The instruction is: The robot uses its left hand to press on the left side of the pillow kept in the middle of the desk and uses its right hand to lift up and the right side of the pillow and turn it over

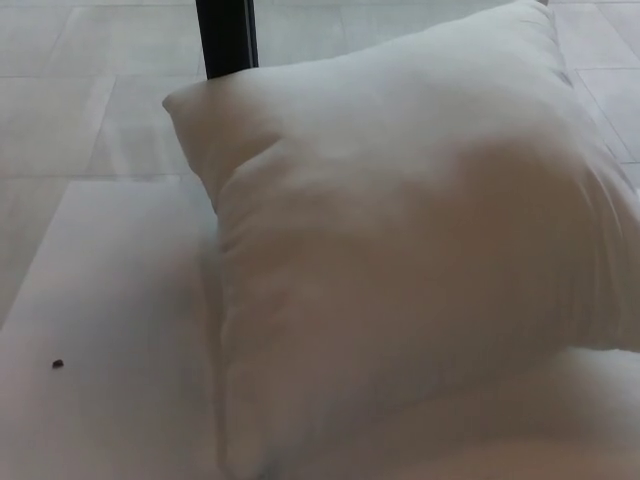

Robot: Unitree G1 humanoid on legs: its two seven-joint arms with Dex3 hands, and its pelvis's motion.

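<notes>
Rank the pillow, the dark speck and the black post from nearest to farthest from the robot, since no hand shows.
Judged from the near edge of the head view:
1. pillow, centre and right, reaching the bottom edge.
2. dark speck, left, on the desk.
3. black post, top, beyond the desk.

Pillow (400, 260): cut off by the right and bottom edges; far corner reaches the top edge.
Pole (227, 35): cut off at the top; foot hidden behind the pillow.
Speck (58, 363): too small to identify.
Desk (110, 330): right part hidden under the pillow.
</notes>
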